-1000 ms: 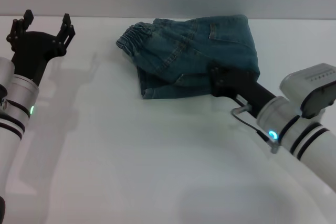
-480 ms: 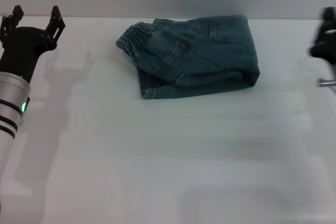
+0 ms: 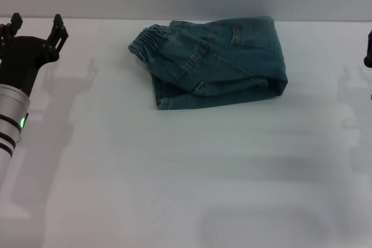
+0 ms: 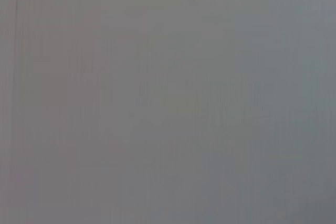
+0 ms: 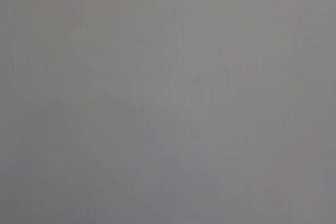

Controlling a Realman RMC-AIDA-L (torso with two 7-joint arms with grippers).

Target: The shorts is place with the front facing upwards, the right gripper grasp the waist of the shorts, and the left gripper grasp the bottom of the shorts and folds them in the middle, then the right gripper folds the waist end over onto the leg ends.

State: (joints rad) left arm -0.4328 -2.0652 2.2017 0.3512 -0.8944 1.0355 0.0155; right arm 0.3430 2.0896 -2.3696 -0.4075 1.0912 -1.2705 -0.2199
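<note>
The shorts (image 3: 212, 62) lie folded into a compact bundle on the far middle of the white worktop (image 3: 186, 172), and nothing touches them. The gathered waistband (image 3: 149, 40) sits at the left end of the bundle on top of the lower layers, and a hemmed leg end (image 3: 165, 103) shows at the near left corner beneath it, so I judge that the waist end is already laid over the leg ends and both folds are done. The rounded fold edge (image 3: 279, 82) closes the right end of the bundle. My left gripper (image 3: 35, 27) hangs at the far left of the worktop, well apart from the shorts, its fingers (image 3: 58, 24) spread wide and empty; I judge this to be a parked pose that keeps the arm out of the fold area. My right gripper (image 3: 368, 50) shows only as a dark sliver at the right edge of the head view, well apart from the shorts, and I cannot tell how it stands. Both wrist views show only a plain grey field and add nothing. Compared with one second ago, the right arm has left the bundle: it then reached across the near right of the worktop with its tip against the near right edge of the shorts, and it has since withdrawn to the right edge. The left gripper has moved slightly further left. The shorts hold the same shape and position.
</note>
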